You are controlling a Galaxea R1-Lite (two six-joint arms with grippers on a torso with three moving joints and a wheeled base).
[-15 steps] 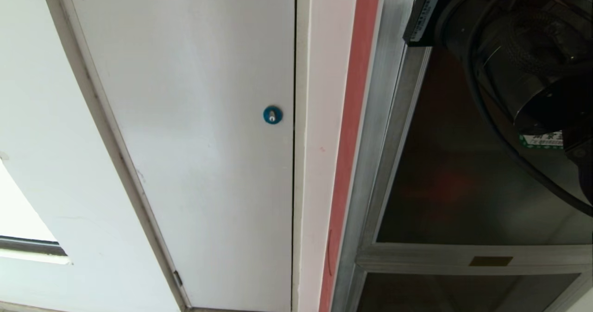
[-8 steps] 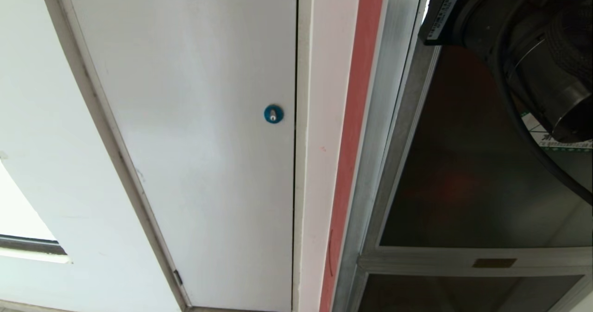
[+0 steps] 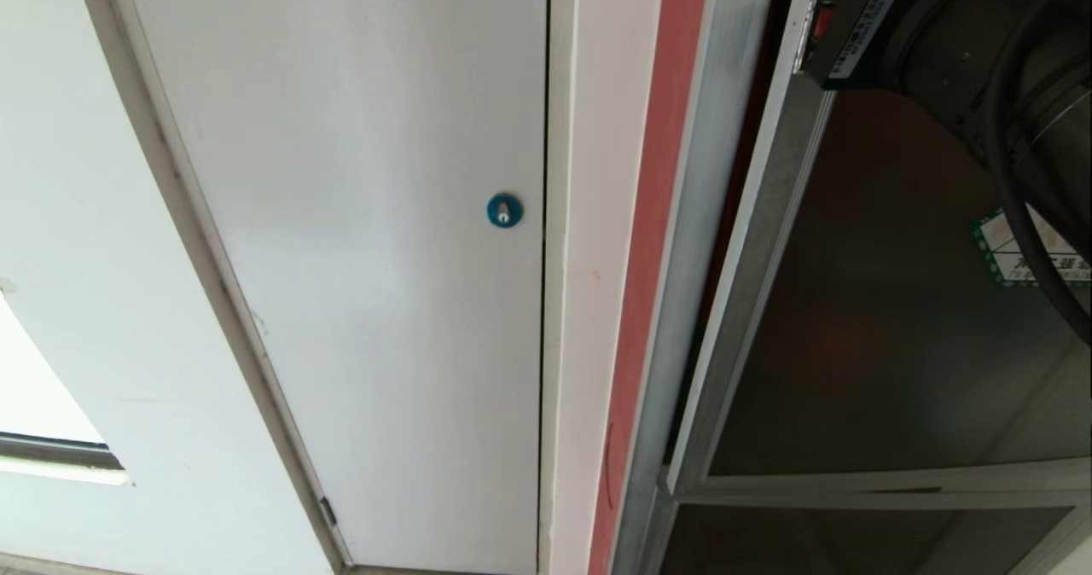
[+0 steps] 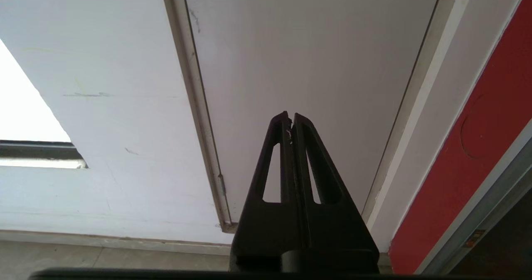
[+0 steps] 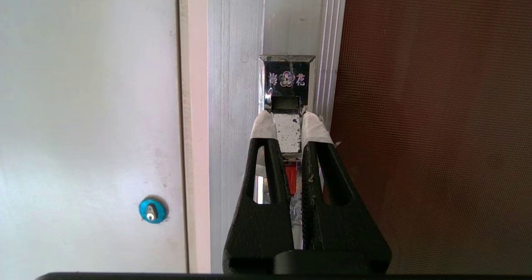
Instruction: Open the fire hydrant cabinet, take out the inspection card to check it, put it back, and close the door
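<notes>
The fire hydrant cabinet's silver frame [image 3: 712,174] stands right of a red strip. The door [image 3: 853,319] of dark tinted glass has its latch edge pulled a little off the frame, with a dark gap between them. A green-bordered sticker [image 3: 1007,259] shows on the glass behind my right arm [image 3: 947,55]. In the right wrist view my right gripper [image 5: 287,120], its fingertips wrapped in white tape, is shut on the door's chrome latch handle [image 5: 287,132], with the red latch piece [image 5: 291,178] just behind it. The inspection card is hidden. My left gripper [image 4: 290,118] hangs shut and empty low before the white panel.
A plain white door [image 3: 358,259] with a blue round lock [image 3: 503,210] fills the left of the head view. A smaller dark panel [image 3: 853,541] sits below the glass door. A floor strip [image 4: 104,255] runs under the wall.
The door's latch edge has swung away from the cabinet frame, opening a dark gap. My right arm has drawn up and to the right in the head view, uncovering the green sticker.
</notes>
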